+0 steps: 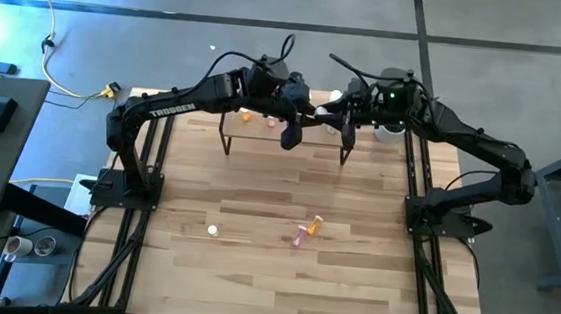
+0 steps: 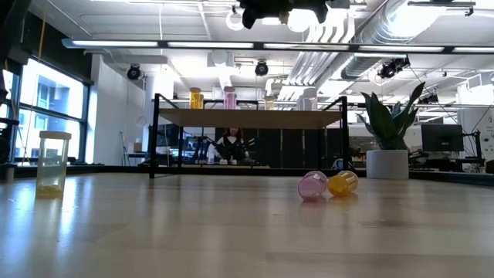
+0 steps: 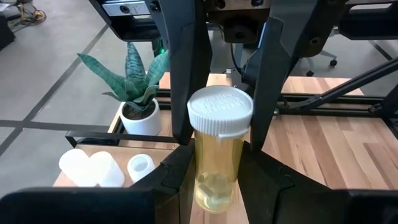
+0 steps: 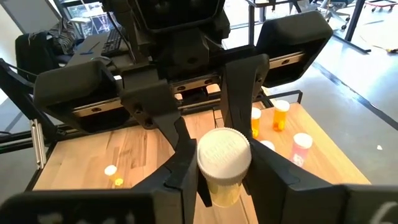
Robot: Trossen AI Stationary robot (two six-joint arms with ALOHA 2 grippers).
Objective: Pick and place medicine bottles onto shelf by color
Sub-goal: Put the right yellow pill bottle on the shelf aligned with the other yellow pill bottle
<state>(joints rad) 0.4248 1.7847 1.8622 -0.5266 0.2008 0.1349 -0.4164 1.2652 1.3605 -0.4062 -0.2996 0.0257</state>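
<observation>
A: What do the two grippers have?

B: One yellow bottle (image 3: 217, 155) with a white cap (image 3: 220, 110), caught between both. The left gripper (image 3: 214, 165) pinches its body from one side, and the right gripper (image 4: 217, 177) pinches it from the other, so each gripper's fingers (image 3: 186, 68) face the other's around the same bottle.

A: Where is that happening?

B: Above the shelf (image 1: 287, 135), about mid-length, where the two arms meet.

A: What sits near the grippers?

B: Beside the left gripper, on the shelf, stand an orange bottle (image 1: 246, 117) and a pink bottle (image 1: 271, 122). By the right gripper lie white bottles (image 3: 93, 168), with a potted plant (image 3: 140, 87) just past them.

A: And further off?

B: Well short of the shelf, on the table (image 1: 251, 275), a pink bottle (image 2: 312, 186) and an orange one (image 2: 343, 183) lie touching. A clear bottle (image 2: 52, 161) stands apart from them.
</observation>
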